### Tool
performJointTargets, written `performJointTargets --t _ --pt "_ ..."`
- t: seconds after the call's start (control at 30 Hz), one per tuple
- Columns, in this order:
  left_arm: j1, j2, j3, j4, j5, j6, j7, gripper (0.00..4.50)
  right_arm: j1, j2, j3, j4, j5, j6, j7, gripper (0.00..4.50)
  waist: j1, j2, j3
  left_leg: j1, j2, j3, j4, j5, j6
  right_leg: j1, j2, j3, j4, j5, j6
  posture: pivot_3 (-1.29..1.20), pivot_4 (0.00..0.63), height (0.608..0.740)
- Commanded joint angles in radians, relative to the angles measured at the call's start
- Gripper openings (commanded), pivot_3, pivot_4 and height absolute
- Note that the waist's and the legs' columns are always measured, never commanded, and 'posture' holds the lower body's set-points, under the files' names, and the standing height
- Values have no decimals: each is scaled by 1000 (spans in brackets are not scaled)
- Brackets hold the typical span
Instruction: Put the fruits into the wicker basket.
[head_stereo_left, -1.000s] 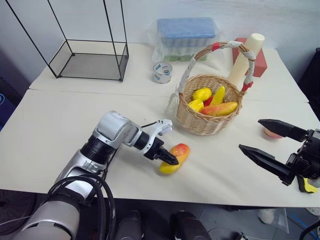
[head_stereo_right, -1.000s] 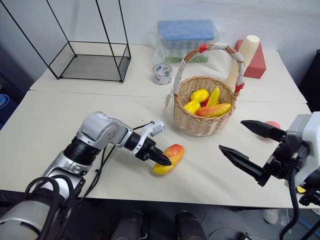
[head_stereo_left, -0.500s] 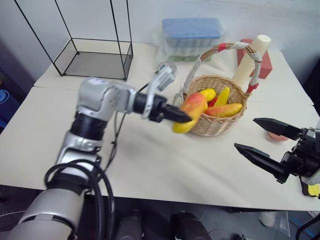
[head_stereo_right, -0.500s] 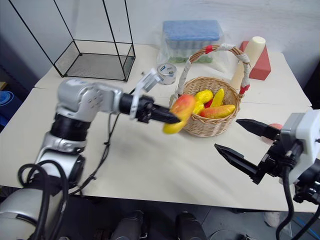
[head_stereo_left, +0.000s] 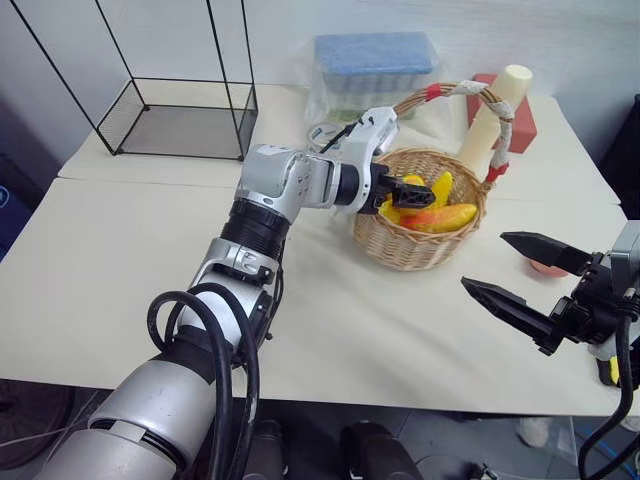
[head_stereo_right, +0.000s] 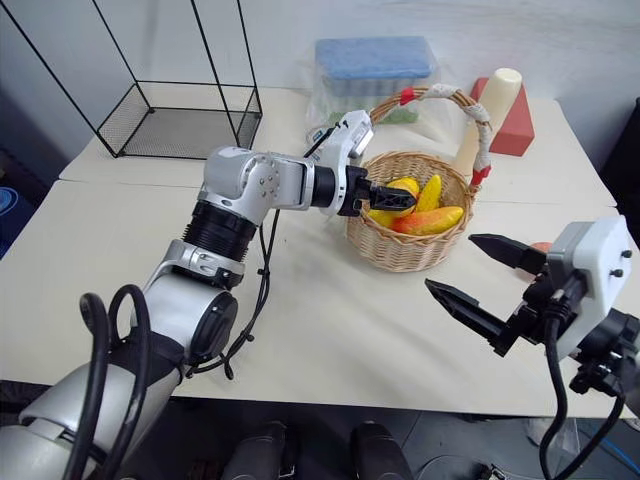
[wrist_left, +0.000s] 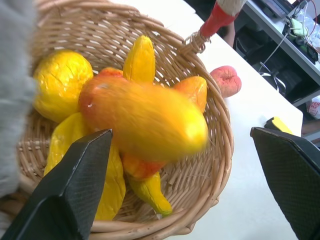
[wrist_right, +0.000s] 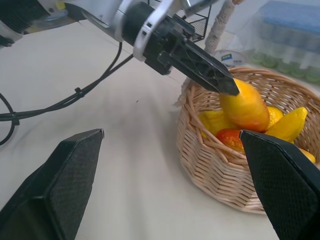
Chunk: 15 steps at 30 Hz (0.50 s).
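The left gripper (wrist_left: 190, 175) stands open over the wicker basket (head_stereo_left: 400, 245), the mango (wrist_left: 145, 120) between its fingers (wrist view); the right gripper (head_stereo_left: 520, 285) is open, empty

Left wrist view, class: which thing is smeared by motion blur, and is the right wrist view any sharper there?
Left wrist view: the mango above the wicker basket is blurred, while the other fruits are crisp. Right wrist view: the same mango, beside the left pincer, shows clean edges.

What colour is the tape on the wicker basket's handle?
Red, at the right end and near the top of the wicker basket handle; clearest in the left eye view.
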Motion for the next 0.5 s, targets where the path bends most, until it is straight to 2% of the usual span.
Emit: performJointTargets --t 0.03,0.13,0.3,0.43,0.5 --pt "62 79 -25 -229 -54 -31 -152 4470 64 37 -105 -16 -24 -19 -7 4500 -2 0 0 0 0 0 -1 0 0 0 0 0 0 0 0 0 150 740" --pt "204 229 -30 -512 -132 -97 -350 4470 217 118 -245 11 -81 -30 35 4500 -2 1 0 1 1 1 -3 1 -3 -1 1 0 2 -1 -2 0 150 740" --pt "304 382 -8 -617 -179 -197 -541 4470 331 186 -333 107 -164 -49 47 4500 -1 1 0 4 1 0 0 2 -3 2 1 0 4 -2 -3 0 150 740" --pt "347 452 7 -652 -224 -247 -649 4470 314 178 -321 189 -180 -36 22 4500 -5 1 0 7 0 0 0 2 -2 6 0 0 3 -1 -3 0 150 740" --pt "372 468 0 -692 -238 -268 -681 4470 259 144 -250 247 -220 -36 15 4500 -8 1 0 7 0 0 -1 2 -2 6 0 0 3 -1 -3 0 150 740"
